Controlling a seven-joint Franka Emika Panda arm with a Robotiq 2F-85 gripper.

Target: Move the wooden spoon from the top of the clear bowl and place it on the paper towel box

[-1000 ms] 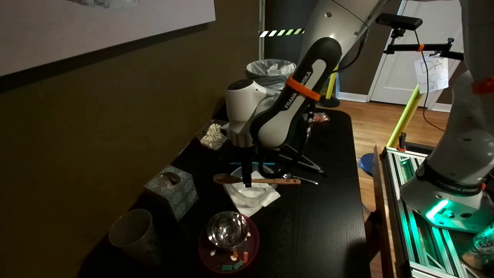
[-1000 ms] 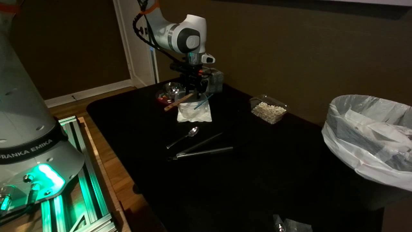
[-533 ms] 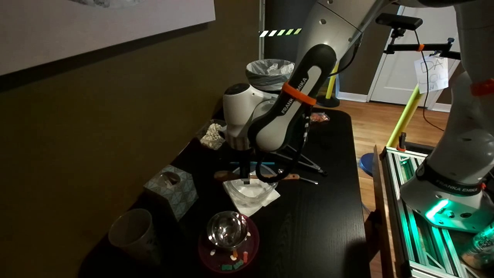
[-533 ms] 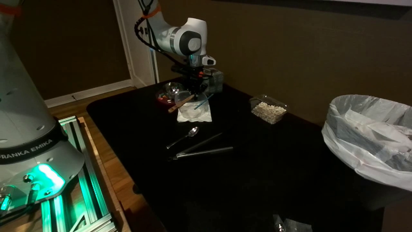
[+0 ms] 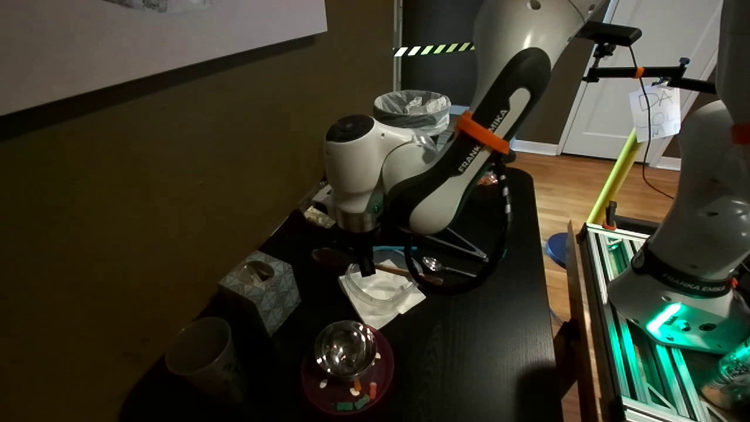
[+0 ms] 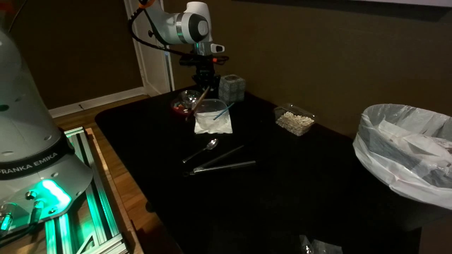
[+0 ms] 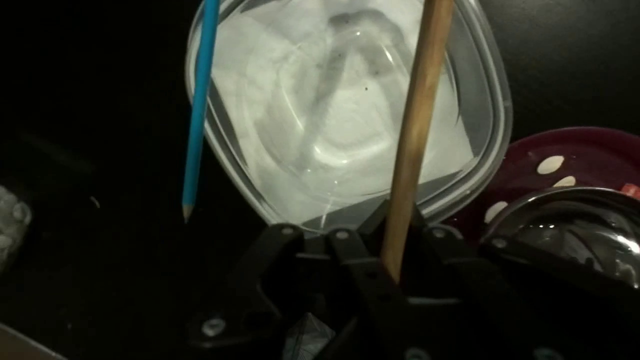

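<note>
Above the black table (image 6: 282,197), the gripper (image 5: 367,269) is observed in a pinching state, apart from the paper towel box (image 6: 232,90). Over one side of the clear bowl (image 7: 500,130), the wooden spoon (image 7: 419,110) is held tilted in that pinch; rim contact cannot be determined. A blue pencil (image 7: 198,100) crosses the bowl's opposite edge.

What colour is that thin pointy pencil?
The thin pointy pencil is bright blue, seen best in the wrist view.
</note>
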